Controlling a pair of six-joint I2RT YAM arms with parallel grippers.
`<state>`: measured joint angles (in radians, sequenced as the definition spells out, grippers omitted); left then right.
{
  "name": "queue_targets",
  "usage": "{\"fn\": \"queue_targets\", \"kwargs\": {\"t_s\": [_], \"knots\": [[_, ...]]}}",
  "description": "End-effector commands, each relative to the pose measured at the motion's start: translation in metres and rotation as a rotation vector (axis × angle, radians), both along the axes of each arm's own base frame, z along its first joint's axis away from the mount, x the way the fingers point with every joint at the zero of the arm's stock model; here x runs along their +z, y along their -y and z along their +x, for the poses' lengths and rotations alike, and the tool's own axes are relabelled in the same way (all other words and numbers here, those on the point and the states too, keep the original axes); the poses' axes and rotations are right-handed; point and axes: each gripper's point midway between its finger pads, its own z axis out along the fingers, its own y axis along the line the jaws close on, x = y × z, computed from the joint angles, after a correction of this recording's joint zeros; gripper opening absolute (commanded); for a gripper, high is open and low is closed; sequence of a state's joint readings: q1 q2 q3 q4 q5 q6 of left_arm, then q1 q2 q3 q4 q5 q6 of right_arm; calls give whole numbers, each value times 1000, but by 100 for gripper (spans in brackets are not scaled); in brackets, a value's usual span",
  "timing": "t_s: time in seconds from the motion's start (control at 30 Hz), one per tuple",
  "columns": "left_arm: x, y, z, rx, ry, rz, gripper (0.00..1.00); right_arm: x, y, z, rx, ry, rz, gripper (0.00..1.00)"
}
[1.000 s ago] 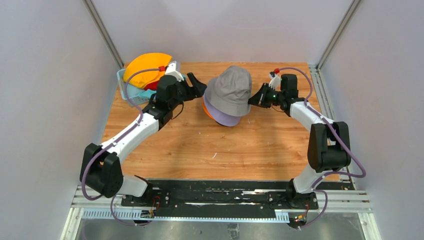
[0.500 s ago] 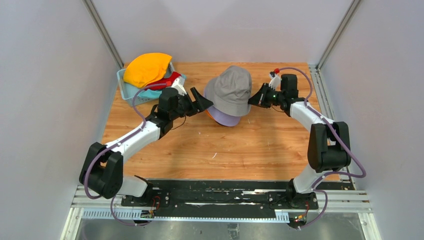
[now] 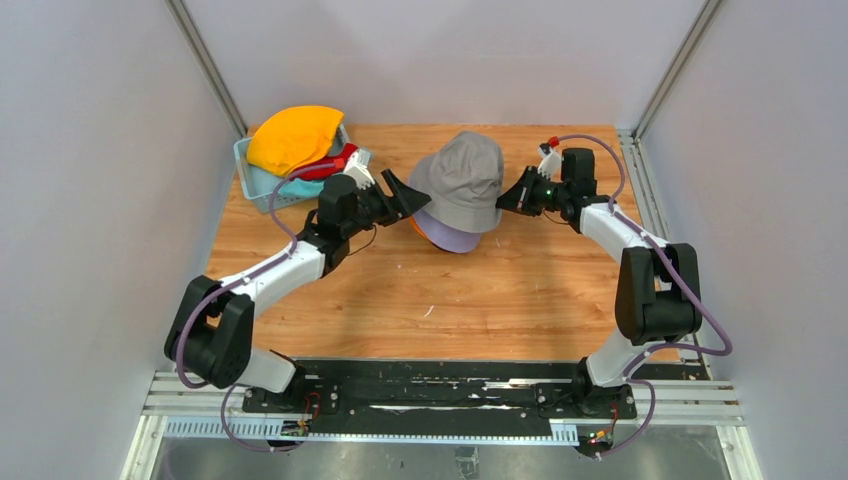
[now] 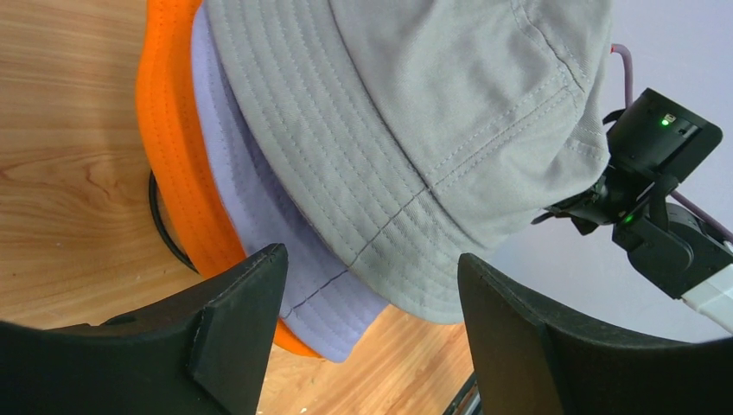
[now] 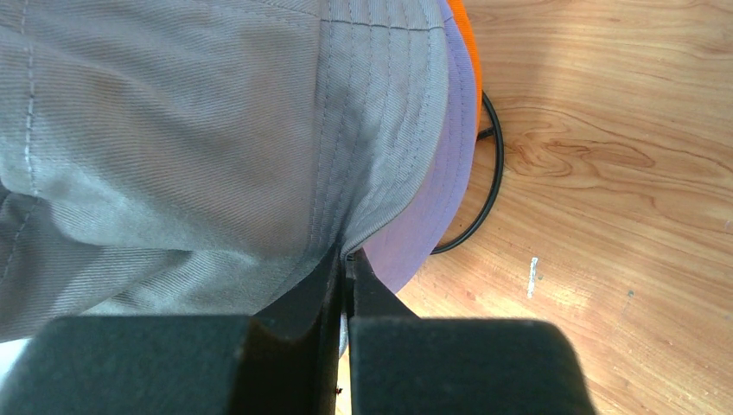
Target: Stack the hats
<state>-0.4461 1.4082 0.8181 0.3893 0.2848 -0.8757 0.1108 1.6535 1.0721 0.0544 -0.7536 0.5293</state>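
Right gripper is clamped tight, fingers pressed together on the brim of the grey hat, and in the right wrist view you can see that brim fold pinched in at the fingertips. The grey hat sits on top of the stack, mid-table towards the back, tilted, with the lavender hat under it and just a sliver of the orange hat showing below that. Across from it the left gripper hangs at the other side of the stack with its jaws spread wide; from its wrist camera the three brims show in the gap between the fingers, but whether a finger touches cloth I cannot tell. For markings, all I can pick out is a small green light on the right gripper's body, plus stitched seams on the grey crown; nothing there reads as lettering. The wire stand is nearly all covered by the hats, only an arc of black ring peeking out on the wooden table. Over in the back left corner the light blue basket is mostly buried under the yellow hat, a red hat poking out beside it, its shape hard to make out. The wrist views cut off the crowns and the lower brims.
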Motion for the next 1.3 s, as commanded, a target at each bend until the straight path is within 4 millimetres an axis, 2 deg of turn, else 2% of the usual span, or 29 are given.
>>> {"fn": "queue_targets", "kwargs": {"t_s": [0.0, 0.17, 0.27, 0.33, 0.43, 0.53, 0.57, 0.6, 0.77, 0.97, 1.07, 1.27], "knots": [[3, 5, 6, -11, 31, -28, 76, 3, -5, -4, 22, 15, -20, 1], [1, 6, 10, -4, 44, -48, 74, 2, -6, -3, 22, 13, -18, 1], [3, 7, 13, 5, 64, -74, 66, 1, -6, -3, 22, 11, -17, 1], [5, 6, 14, 14, 85, -101, 55, 0, -6, -3, 21, 9, -17, 1], [6, 7, 15, 20, 100, -131, 30, -1, -5, -3, 21, 6, -18, 1], [0, 6, 15, 21, 97, -134, 9, -3, -5, -3, 19, 3, -20, 1], [-3, 6, 14, 23, 94, -129, 3, -4, -5, -3, 19, 3, -22, 0], [-7, 5, 14, 28, 88, -123, 1, -4, -5, -3, 17, 2, -23, 1], [-33, -3, 12, 59, 40, -68, 0, -16, -2, -3, 3, -22, -41, 1], [-76, -10, 6, 81, -45, -4, 0, -50, 4, -3, -25, -115, -86, 1], [-96, -14, 4, 91, -86, 19, 0, -60, 5, -1, -29, -134, -98, 1], [-120, -17, 0, 99, -128, 49, 0, -57, 10, 5, -46, -101, -132, 1]]}}
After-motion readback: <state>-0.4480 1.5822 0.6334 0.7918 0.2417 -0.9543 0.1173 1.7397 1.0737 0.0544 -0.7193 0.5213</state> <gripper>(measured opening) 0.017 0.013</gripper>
